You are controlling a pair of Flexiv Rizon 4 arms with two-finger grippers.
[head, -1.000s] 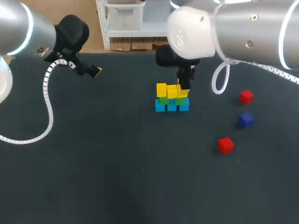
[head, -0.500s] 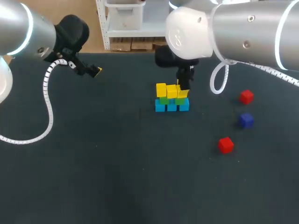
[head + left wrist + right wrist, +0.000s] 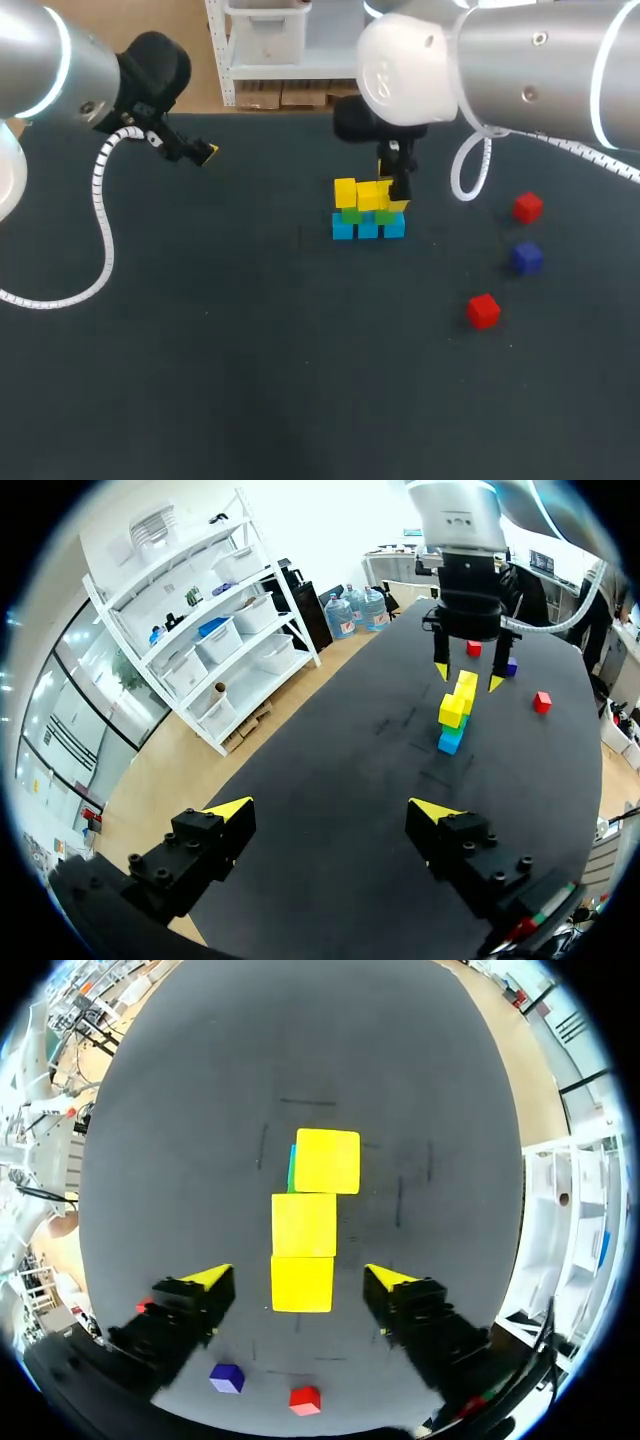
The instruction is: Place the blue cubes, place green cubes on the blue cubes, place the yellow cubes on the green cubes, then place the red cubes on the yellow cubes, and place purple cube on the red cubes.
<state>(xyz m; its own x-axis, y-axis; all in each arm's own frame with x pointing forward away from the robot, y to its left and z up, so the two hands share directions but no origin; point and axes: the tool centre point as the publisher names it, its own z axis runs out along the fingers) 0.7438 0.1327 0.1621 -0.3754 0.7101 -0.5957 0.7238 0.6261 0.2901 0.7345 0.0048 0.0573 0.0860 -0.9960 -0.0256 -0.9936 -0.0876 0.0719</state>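
A row of blue cubes (image 3: 367,230) stands mid-table with green cubes (image 3: 351,214) on it and yellow cubes (image 3: 370,195) on top. In the right wrist view three yellow cubes (image 3: 304,1224) lie in a line; the nearest one (image 3: 302,1283) sits between the fingers of my right gripper (image 3: 297,1278), which is open with a gap on each side. In the head view that gripper (image 3: 396,196) hangs over the stack's right end. Two red cubes (image 3: 527,207) (image 3: 483,310) and a purple cube (image 3: 526,257) lie to the right. My left gripper (image 3: 205,152) is open, empty, far left.
The left wrist view shows the stack (image 3: 455,710) far ahead of the left gripper (image 3: 332,809), with bare dark table (image 3: 330,740) between. The table's far edge runs well behind the stack (image 3: 300,112).
My right gripper's fingers have spread apart, letting go of the yellow cube at the stack's right end. The left arm has not moved.
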